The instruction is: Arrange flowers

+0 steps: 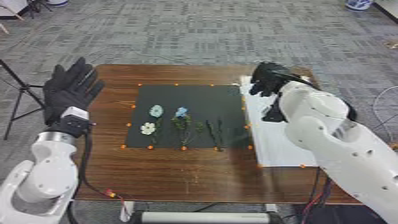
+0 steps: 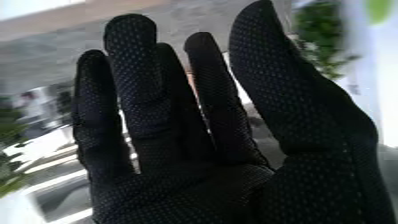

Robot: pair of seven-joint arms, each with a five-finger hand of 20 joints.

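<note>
Blue petals on dark cloth: that's the blue flower (image 1: 181, 112), mid-table, its stem running toward the near edge. Beside it, on the left-edge side, lie the pale flower (image 1: 156, 111) and the white flower (image 1: 147, 128); on the right-edge side, the dark stems (image 1: 216, 134). All of them are on the black mat (image 1: 173, 92), and it's the white board (image 1: 284, 152) next, along the right edge of the table (image 1: 164, 175). Over its far end, near the far right corner, there's the right hand (image 1: 269, 76), fingers long and a little parted in the wrist view, pinching nothing. And out by the left edge, the left hand (image 1: 66, 90), spread and raised, apart from the flowers.

So the job now, I'd judge, is choosing the first stem. Dark stems look the easy pick, being nearest the right hand. Come in low, thumb one side, fingers the other, and nip the bare stem well below any bloom. Lift straight up, gently! The blue flower's leaves crowd its neighbours, so a careless sweep could drag two together or crush petals.
</note>
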